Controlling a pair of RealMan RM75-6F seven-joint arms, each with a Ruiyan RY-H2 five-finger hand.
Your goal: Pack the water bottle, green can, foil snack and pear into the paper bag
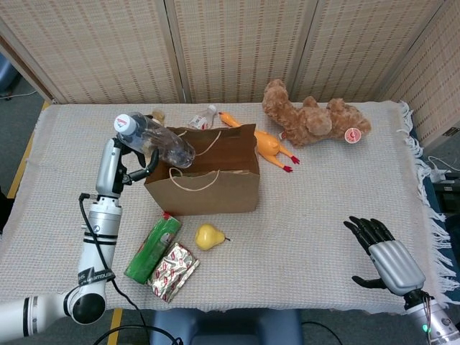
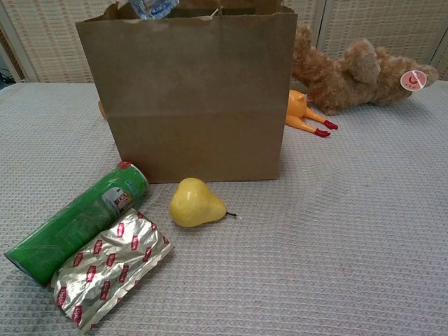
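My left hand (image 1: 139, 152) grips the clear water bottle (image 1: 156, 141), tilted with its base over the left edge of the open brown paper bag (image 1: 205, 187). In the chest view the bottle's base (image 2: 154, 8) shows above the bag's rim (image 2: 189, 14). The green can (image 1: 152, 248) lies in front of the bag, with the foil snack (image 1: 172, 270) beside it and the yellow pear (image 1: 208, 236) to their right. My right hand (image 1: 384, 256) hovers open at the table's front right, far from all of them.
Behind the bag lie a brown teddy bear (image 1: 313, 118), an orange rubber chicken (image 1: 264, 143), a small bottle (image 1: 201, 118) and another small bottle (image 1: 157, 113) mostly hidden. The table's fringed right edge (image 1: 424, 194) runs close to my right hand.
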